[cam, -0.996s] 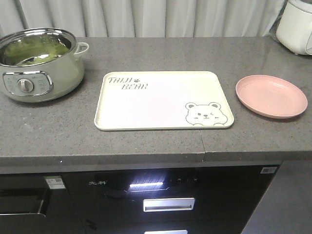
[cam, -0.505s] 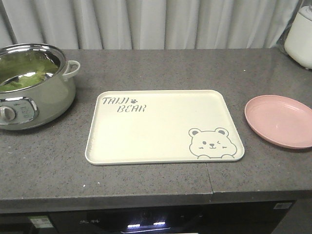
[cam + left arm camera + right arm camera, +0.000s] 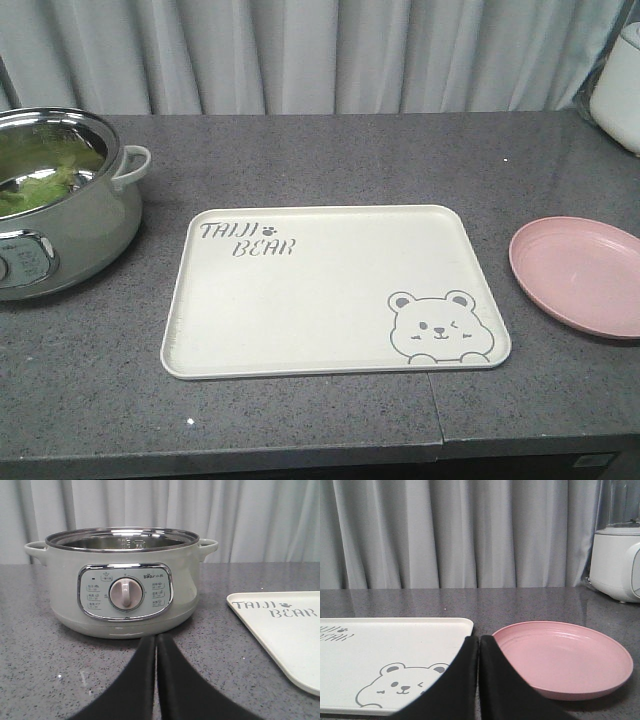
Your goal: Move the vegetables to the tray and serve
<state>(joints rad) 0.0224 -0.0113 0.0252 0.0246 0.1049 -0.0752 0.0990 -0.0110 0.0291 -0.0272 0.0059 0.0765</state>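
Table (image 3: 330,160) has drawn nearer; left fingers (image 3: 142,672) and right fingers (image 3: 495,680) pressed together, empty; lettuce leaf (image 3: 40,185) in pot (image 3: 185,595) beyond left fingers, likely reachable.

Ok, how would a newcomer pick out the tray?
On the grey counter, between the green electric pot and the round pink plate, lies the tray. It alone is a flat cream rectangle, printed with TAIJI BEAR lettering and a winking bear.
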